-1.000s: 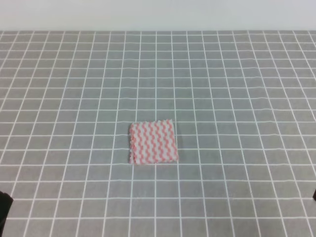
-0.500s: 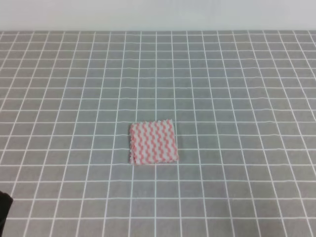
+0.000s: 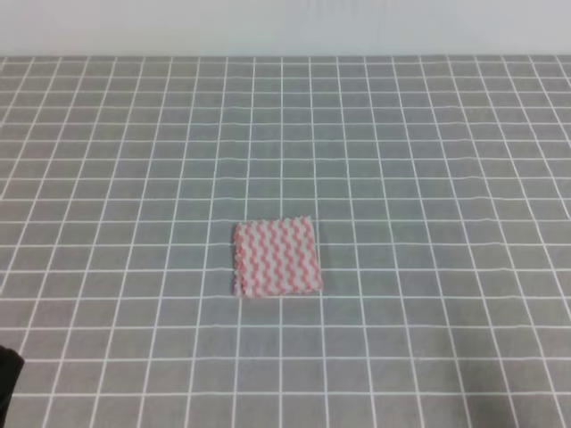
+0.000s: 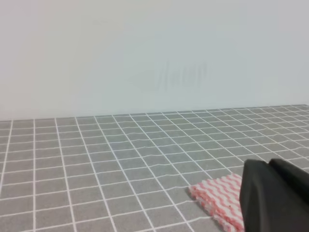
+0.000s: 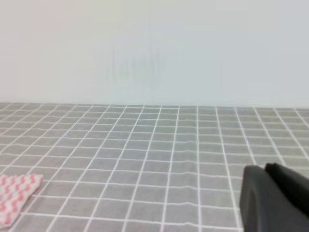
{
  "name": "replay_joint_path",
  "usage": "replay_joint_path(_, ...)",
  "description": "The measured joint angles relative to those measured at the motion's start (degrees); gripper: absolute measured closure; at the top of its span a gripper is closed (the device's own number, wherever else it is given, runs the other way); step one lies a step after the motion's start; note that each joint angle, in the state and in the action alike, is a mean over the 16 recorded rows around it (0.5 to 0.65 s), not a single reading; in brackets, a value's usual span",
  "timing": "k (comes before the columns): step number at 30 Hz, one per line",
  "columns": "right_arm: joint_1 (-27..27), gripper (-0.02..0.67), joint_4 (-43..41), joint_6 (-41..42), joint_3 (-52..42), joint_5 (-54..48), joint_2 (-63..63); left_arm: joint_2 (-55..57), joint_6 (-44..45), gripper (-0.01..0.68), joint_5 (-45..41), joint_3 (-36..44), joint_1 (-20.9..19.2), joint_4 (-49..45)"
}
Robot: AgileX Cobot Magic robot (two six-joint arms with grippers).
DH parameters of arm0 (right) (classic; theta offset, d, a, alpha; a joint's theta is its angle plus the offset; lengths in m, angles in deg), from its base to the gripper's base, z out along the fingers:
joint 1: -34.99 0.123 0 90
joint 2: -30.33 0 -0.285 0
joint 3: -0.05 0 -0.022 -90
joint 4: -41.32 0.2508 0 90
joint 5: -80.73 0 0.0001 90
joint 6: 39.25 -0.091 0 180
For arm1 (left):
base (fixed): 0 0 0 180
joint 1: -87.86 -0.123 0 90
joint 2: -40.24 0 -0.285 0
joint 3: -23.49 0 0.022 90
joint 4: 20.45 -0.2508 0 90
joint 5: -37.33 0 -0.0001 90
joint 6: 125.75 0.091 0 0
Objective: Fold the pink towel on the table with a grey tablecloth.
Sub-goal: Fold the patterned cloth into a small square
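Lying flat on desk (image 3: 428, 178), grey cloth with white grid: pink towel (image 3: 277, 257), small square, pink-and-white wavy stripes, looks already folded to a compact patch. Sits just below centre of high view, roughly 6 o'clock from desk middle, edges slightly skewed to grid lines, left edge a bit ragged. Nothing touching it.

Left wrist view: same towel (image 4: 219, 199) at 4 to 5 o'clock of frame, partly hidden behind dark gripper part (image 4: 275, 195) at lower right corner. Jaws state cannot tell, tips out of view. Not in contact with towel as far as visible.

Right wrist view: towel corner (image 5: 17, 195) at 8 o'clock, cut off by frame edge. Dark part of right gripper (image 5: 273, 198) at 4 o'clock, well apart from towel. Jaws state cannot tell.

High view: dark sliver at 7 o'clock corner, unclear what. Pale wall (image 3: 285, 27) behind desk at 12 o'clock.
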Motion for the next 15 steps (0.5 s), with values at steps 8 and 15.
replay_joint_path(8,-0.90,0.664,1.74,-0.05,-0.69,-1.18,1.74,0.00,0.00,0.676,0.01,0.00,0.00,0.00)
replay_joint_path(15,-0.54,0.664,0.90,-0.38,-0.69,-3.87,1.74,0.08,-0.01,0.676,0.00,-0.06,0.00,0.01)
